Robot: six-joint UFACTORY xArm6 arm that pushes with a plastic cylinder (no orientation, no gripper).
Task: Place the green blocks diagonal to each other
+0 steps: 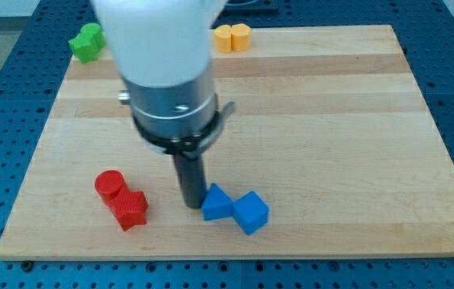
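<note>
One green block (87, 42) of irregular shape lies at the board's top left corner, partly over the edge. A second green block, a round one, shows just behind it; the arm's white body hides part of the top left. My tip (192, 205) rests near the view's bottom centre, touching the left side of a blue block (216, 203). A blue cube (251, 213) sits just right of that block, touching it.
A red cylinder (109, 185) and a red block (130, 209) lie together at the bottom left. A yellow and an orange block (232, 37) sit at the top edge, centre. The wooden board (331, 120) lies on a blue perforated table.
</note>
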